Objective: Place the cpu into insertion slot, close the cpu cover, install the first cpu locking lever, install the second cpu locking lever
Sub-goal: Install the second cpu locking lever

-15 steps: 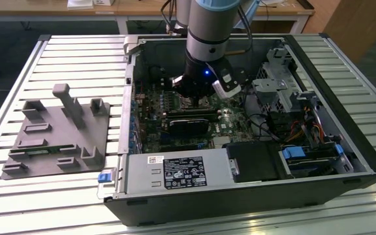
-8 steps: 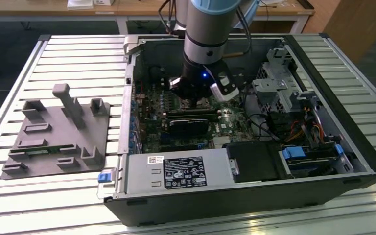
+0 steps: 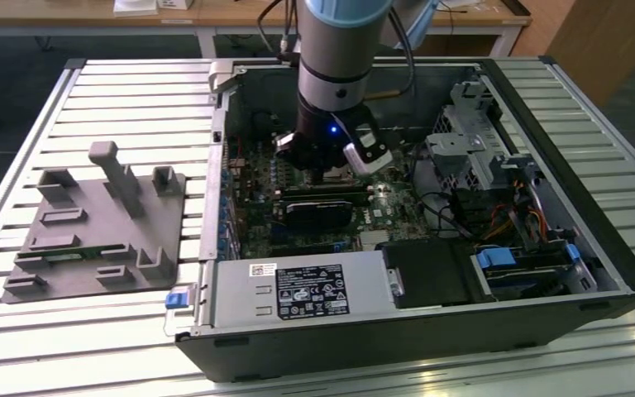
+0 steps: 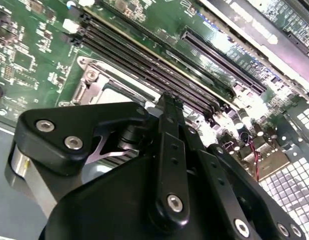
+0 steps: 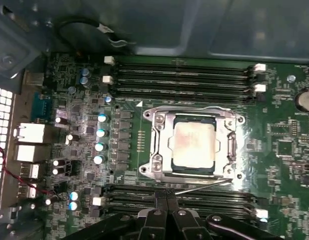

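Beneath cpu cover (image 5: 194, 145), seated cpu (image 5: 193, 145)

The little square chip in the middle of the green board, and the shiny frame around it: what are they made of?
The square silver-grey chip looks like dull brushed metal on top, giving a soft glare. The thin silver frame plate around it seems polished steel, with bright reflections. The green motherboard appears to be lacquered circuit laminate.

An open black computer case (image 3: 428, 331) lies on the slatted metal bench (image 3: 31, 347). To the exterior view's left of it sits a grey moulded fixture tray (image 3: 86, 240). Inside the case lies the green motherboard (image 5: 289, 165); the square silver-topped cpu (image 5: 193, 146) sits in the dark-framed insertion slot (image 5: 165, 172), the silver frame-shaped cpu cover (image 5: 159, 122) lying over it, between rows of long black memory slots (image 5: 184, 80).
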Tool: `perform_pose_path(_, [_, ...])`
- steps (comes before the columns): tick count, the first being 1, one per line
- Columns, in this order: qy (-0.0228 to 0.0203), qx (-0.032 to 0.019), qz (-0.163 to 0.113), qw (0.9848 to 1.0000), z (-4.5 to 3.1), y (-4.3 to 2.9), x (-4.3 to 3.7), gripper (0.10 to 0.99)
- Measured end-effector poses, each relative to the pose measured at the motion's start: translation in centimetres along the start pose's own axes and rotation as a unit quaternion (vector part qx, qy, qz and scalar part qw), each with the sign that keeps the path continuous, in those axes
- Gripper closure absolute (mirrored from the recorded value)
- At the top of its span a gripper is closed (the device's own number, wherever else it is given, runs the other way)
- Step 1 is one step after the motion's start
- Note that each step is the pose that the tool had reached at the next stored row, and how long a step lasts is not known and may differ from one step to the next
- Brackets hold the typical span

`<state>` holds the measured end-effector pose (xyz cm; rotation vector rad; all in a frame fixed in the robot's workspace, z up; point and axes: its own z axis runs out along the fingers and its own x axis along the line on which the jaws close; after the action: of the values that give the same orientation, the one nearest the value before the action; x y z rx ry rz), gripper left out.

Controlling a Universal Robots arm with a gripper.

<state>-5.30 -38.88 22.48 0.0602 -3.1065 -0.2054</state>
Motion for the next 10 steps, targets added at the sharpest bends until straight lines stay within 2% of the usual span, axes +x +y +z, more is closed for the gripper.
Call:
perform_pose_path(3, [0.0, -0.0005, 0.0, 1.0, 0.45, -0.05, 0.14, 0.973])
perform_pose_path(5, [0.0, -0.0032, 0.0, 1.0, 0.6, -0.09, 0.14, 0.973])
perform_pose_path(8, [-0.0007, -0.0204, 0.0, 0.9998, 0.61, -0.27, 0.17, 0.973])
perform_pose_path(10, [-0.001, -0.028, -0.001, 0.9996, 0.58, -0.49, 0.24, 0.973])
